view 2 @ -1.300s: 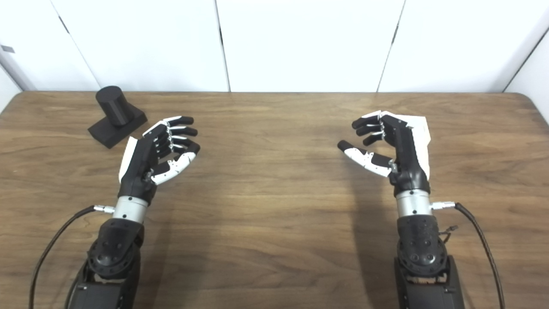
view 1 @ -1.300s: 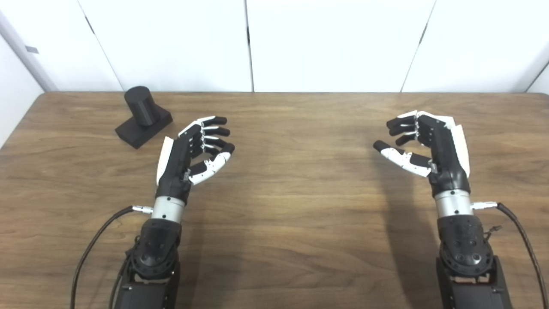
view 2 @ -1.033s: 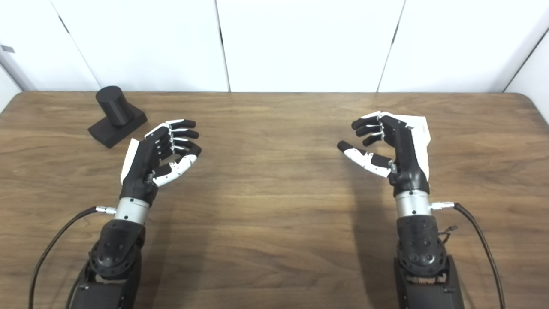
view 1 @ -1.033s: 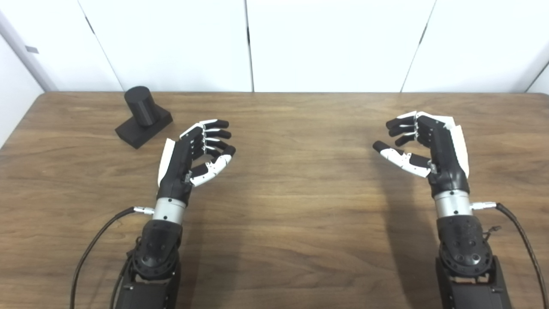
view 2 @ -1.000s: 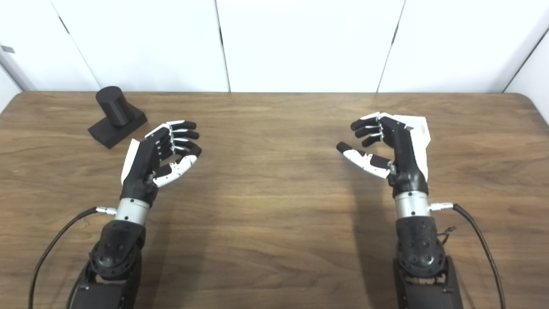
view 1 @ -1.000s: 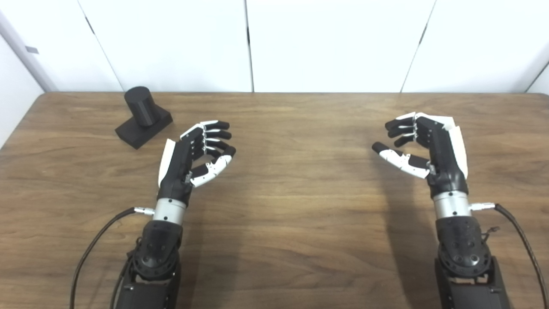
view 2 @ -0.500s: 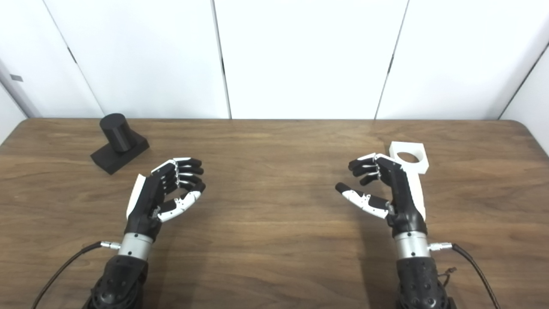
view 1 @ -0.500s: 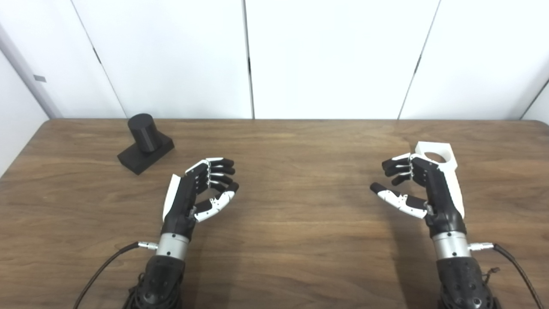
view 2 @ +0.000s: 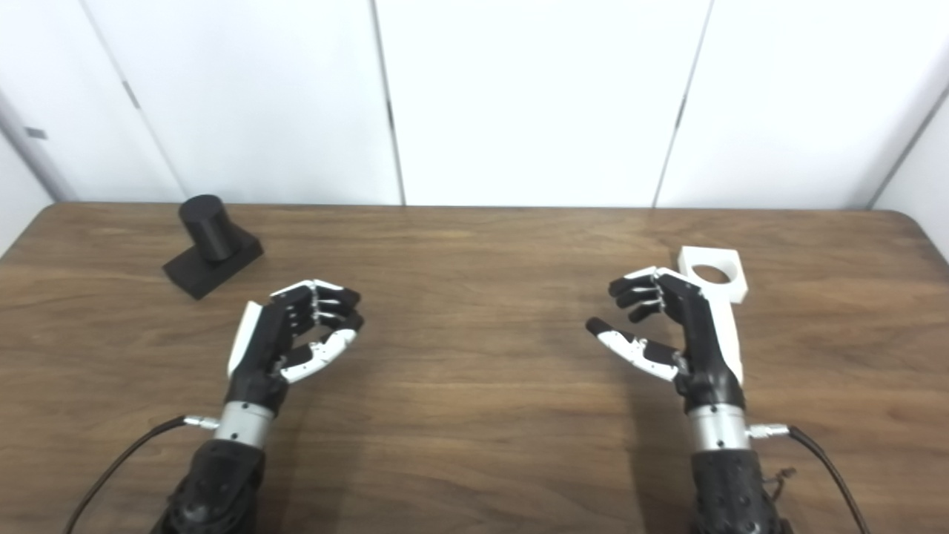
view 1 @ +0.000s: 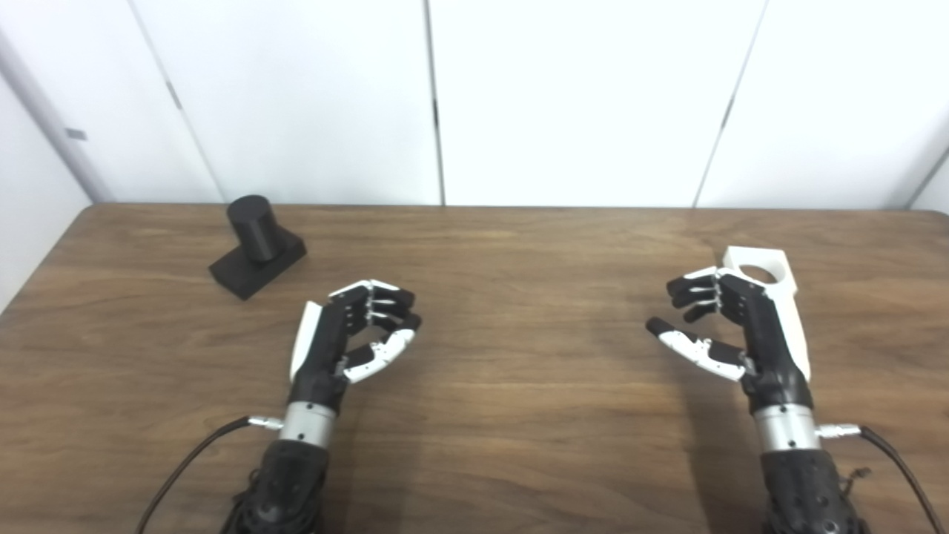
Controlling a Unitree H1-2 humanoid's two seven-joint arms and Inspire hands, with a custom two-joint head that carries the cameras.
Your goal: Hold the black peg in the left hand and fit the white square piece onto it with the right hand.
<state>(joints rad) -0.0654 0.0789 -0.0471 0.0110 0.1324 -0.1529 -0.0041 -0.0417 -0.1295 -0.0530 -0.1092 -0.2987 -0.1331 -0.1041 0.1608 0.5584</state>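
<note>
in the left eye view, the black peg [view 1: 257, 247] stands up on the table [view 1: 519, 415], far back and to the left of your left hand [view 1: 348, 345], so you reach away and left; that hand holds nothing, its fingers curled but apart. in the right eye view, the white square piece [view 2: 712, 273] lies flat just behind your right hand [view 2: 678, 330], which is spread and empty, and here you see more of the piece and its hole clear of the hand.

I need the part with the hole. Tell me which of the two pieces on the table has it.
The white piece, beside the right hand. The black peg at far left is a solid cylinder on a base.
</note>
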